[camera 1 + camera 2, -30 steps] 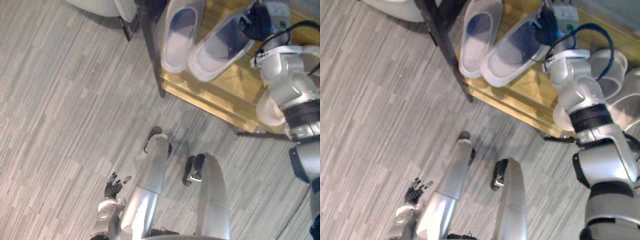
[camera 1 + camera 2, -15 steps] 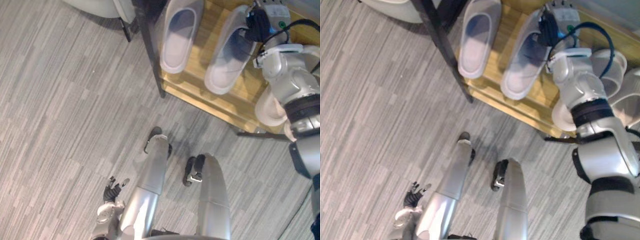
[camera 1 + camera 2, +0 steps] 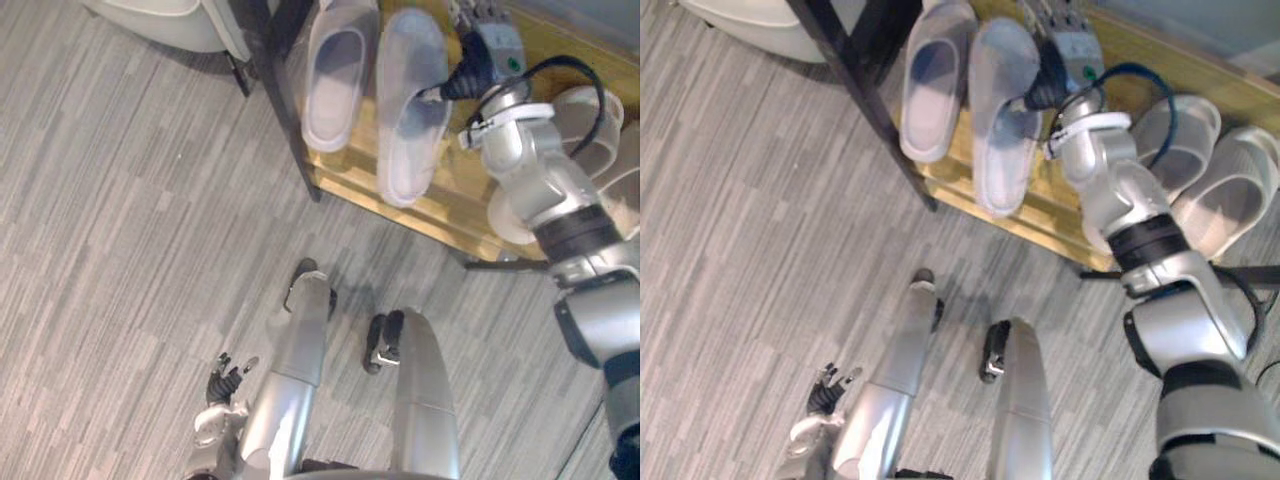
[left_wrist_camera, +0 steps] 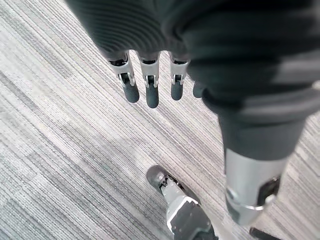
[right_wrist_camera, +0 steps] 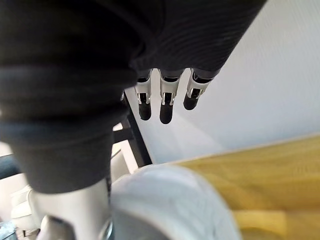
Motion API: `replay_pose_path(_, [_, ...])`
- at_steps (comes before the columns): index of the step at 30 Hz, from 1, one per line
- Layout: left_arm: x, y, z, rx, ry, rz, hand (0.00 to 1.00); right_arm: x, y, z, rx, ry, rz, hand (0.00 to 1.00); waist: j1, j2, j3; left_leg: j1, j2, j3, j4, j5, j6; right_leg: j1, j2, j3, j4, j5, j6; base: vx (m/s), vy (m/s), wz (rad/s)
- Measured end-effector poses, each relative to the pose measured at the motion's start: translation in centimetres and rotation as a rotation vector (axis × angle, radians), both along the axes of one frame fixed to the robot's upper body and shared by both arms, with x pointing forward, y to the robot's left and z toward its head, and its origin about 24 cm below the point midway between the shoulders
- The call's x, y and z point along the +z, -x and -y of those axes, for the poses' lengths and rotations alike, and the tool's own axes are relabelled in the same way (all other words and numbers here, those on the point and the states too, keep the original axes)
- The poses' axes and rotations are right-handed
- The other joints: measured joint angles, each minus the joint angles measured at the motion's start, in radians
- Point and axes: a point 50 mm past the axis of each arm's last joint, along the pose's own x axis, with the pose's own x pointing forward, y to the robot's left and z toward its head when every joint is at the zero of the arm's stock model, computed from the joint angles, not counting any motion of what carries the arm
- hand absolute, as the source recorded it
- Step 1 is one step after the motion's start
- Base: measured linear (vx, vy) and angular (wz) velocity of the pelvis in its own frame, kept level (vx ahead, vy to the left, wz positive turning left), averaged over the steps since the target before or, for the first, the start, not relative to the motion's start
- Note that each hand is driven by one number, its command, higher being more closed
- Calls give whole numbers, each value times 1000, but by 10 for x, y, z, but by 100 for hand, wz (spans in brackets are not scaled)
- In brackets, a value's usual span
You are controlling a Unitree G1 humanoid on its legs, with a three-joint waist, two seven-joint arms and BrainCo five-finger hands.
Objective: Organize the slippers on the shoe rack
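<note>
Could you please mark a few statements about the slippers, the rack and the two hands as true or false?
1. Two pale slippers lie side by side at the left end of the shoe rack. True.
2. The right hand has its fingers curled round a slipper. False: the fingers are straight and clasp nothing.
3. The left hand hangs open above the floor, holding nothing. True.
4. Those two are the rack's sole slippers. False: more slippers sit further right on it.
</note>
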Motion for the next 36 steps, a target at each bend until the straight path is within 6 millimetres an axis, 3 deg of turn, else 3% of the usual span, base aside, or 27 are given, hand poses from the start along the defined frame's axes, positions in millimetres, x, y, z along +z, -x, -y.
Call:
replay_pose_path(15, [-3,2,-3,53,28,-23,0,-6,-7,-28,189,-343,-121,0,-8,-1,3,42,34,20,-33,0,-1,34,21,16,-52,22,11,9,47,-7])
replay_pose_path(18, [-3,0,-3,62,38,-20,0,-10,-8,-28,234,-517,-134,0,-11,-1,5,45,42,24,-34,-1,1,40,28,20,-64,28,17,13,80,-9])
replay_pose_path(22, [1,-7,-8,101,52,3,0,-32,8,-33,363,-742,-146,0,-22,-6,39,77,44,26,-48,-9,13,77,28,21,-88,28,22,7,70,-1])
replay_pose_path(27, [1,-8,-12,129,67,-7,0,-82,24,-43,404,-958,-219,0,-44,-9,41,88,42,31,-50,-12,18,96,24,23,-104,29,24,20,75,0])
replay_pose_path(36, [5,-15,-19,160,71,12,0,-128,43,-40,357,-1113,-280,0,-58,-22,52,105,43,39,-68,-14,21,110,23,31,-119,30,27,11,50,-1])
